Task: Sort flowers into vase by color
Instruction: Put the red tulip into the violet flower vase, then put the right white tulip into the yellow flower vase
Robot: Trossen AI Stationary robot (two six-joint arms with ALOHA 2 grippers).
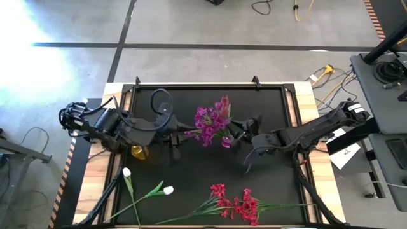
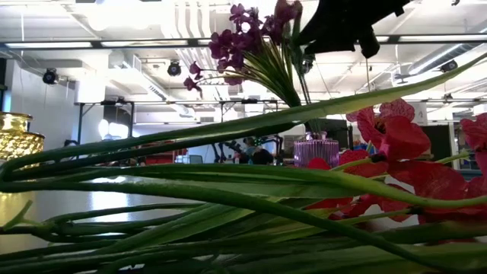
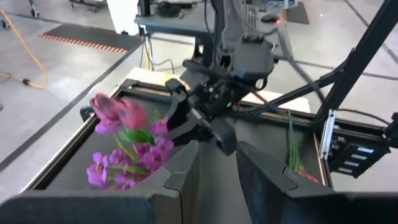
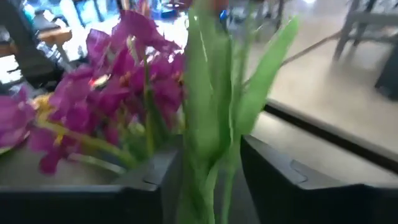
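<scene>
A small purple glass vase (image 1: 227, 142) (image 2: 316, 148) stands mid-table with purple blossom clusters (image 1: 208, 119) (image 2: 242, 39) and pink tulip buds (image 1: 223, 105) (image 3: 115, 109) in it. My right gripper (image 1: 236, 135) (image 4: 210, 180) is just right of the vase, open around a green tulip stalk. My left gripper (image 1: 173, 141) (image 3: 217, 168) hangs open left of the bunch and holds nothing. A gold vase (image 1: 138, 151) (image 2: 15, 133) stands below the left arm. White tulips (image 1: 168, 189) and red blossom stems (image 1: 236, 205) lie flat near the table's near edge. My right gripper has a green stalk with long leaves (image 4: 205, 155) between its two fingers, and the stalk runs up out of the gap beside the purple blossoms. The fingers come level from the table's right side, across the stalk. I can't see where the stalk's lower end sits.
The left arm's body and a looped cable (image 1: 160, 102) lie over the table's left part. Wooden borders (image 1: 305, 102) frame the black mat. In the low view, green stalks (image 2: 228, 190) and red petals (image 2: 396, 137) fill the foreground. Bare mat lies between the vases and the lying flowers.
</scene>
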